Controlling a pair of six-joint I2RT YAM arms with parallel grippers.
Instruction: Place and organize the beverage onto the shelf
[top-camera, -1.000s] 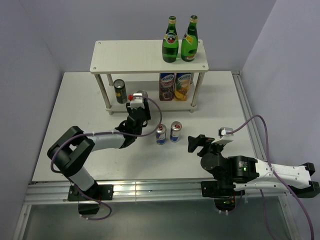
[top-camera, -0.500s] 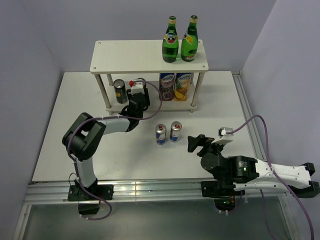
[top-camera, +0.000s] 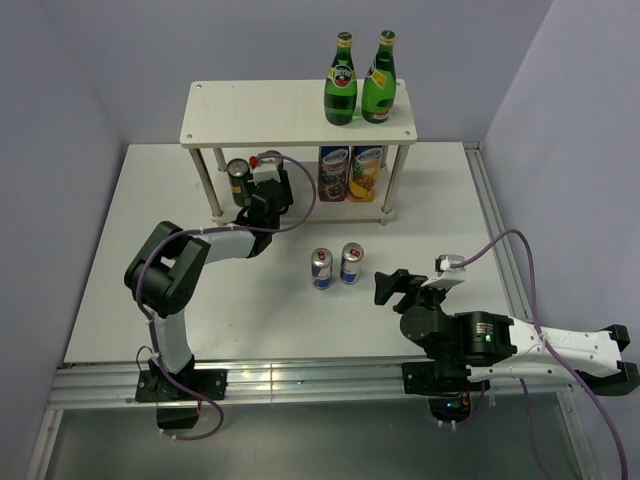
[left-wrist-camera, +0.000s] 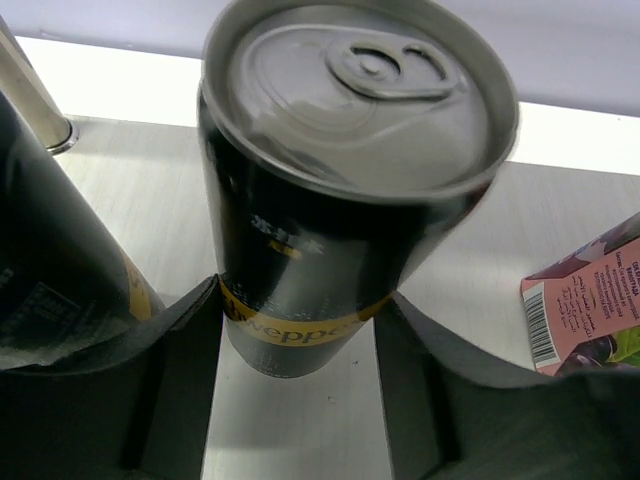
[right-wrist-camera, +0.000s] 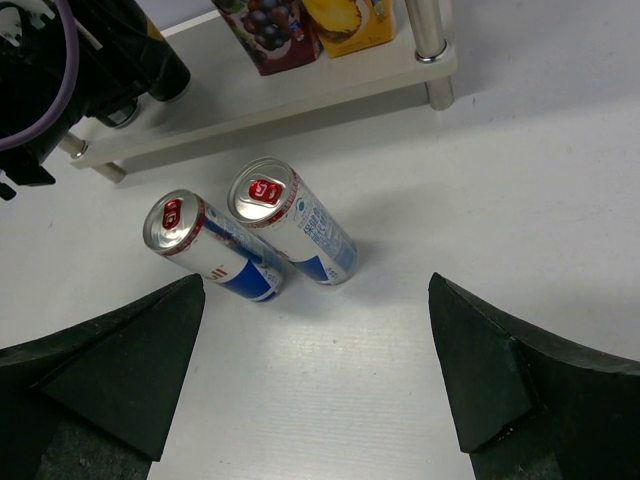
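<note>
Left gripper opening around dark can on shelf's lower tier, second dark can just beside leftward, cartons near rightward, right gripper spread wide before shelf's front edge

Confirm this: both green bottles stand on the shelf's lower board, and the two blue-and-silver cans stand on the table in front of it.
Not quite. The green bottles stand on the top board of the shelf, not the lower one, as the top external view shows. The blue-and-silver cans do stand on the table in front of it.
</note>
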